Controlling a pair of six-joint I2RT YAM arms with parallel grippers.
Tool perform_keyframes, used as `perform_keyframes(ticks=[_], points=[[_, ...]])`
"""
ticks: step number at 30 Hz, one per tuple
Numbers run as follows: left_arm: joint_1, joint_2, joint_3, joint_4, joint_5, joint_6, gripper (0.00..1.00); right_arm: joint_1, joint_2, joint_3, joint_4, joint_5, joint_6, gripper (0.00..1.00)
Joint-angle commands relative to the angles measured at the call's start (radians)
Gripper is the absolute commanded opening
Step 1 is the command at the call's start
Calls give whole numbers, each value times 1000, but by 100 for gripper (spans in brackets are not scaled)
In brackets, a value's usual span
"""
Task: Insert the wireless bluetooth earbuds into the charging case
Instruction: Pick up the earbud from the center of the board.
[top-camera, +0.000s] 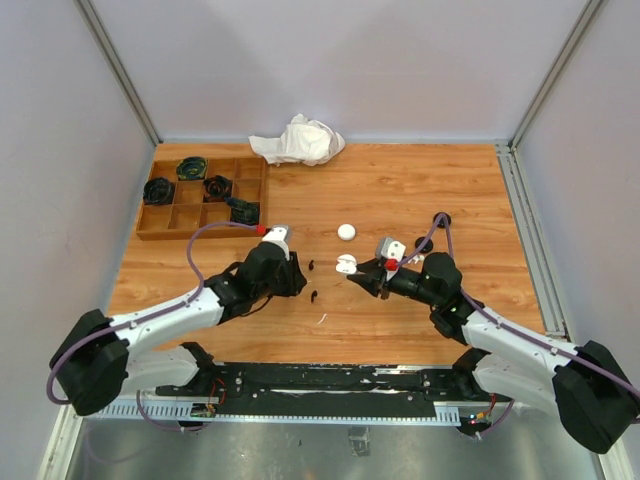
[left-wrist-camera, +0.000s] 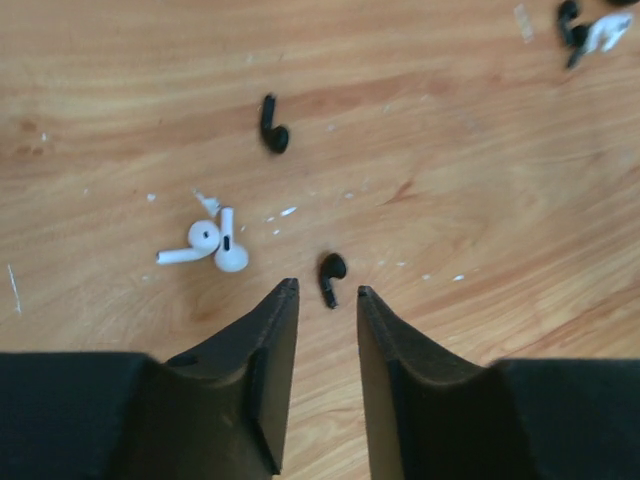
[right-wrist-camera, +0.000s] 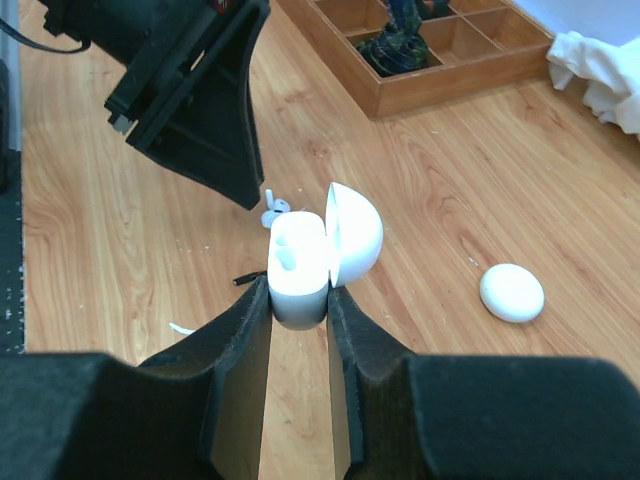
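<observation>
My right gripper (right-wrist-camera: 299, 300) is shut on the base of an open white charging case (right-wrist-camera: 298, 262), held above the table with its lid (right-wrist-camera: 356, 234) flipped back; the case (top-camera: 347, 265) also shows from above. My left gripper (left-wrist-camera: 328, 290) hangs open over the wood, its fingers apart and nothing between them. A black earbud (left-wrist-camera: 331, 272) lies just past its tips. A second black earbud (left-wrist-camera: 273, 128) lies farther off, and two white earbuds (left-wrist-camera: 215, 245) lie touching each other to the left. From above, both black buds (top-camera: 312, 265) (top-camera: 315, 296) lie between the two grippers.
A closed white case (top-camera: 346, 231) lies behind the grippers. A wooden compartment tray (top-camera: 155, 222) with dark items stands at the back left, and a crumpled white cloth (top-camera: 298, 140) lies at the back edge. A thin white sliver (top-camera: 322, 318) lies near the front.
</observation>
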Motion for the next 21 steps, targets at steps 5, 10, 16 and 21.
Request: perform_keyframes(ticks=[5,10,16,21], points=[[89,156,48,-9,93,-32,33,25,-8,-35,106,99,-21,1],[106,244,69,-3,120,-31,39,36,10,-34,107,109,-26,1],[137,298,63,-11,108,-21,42,41,24,-33,109,109,-31,1],[153,330,73,3,109,-1,43,44,29,-32,110,116,-36,2]])
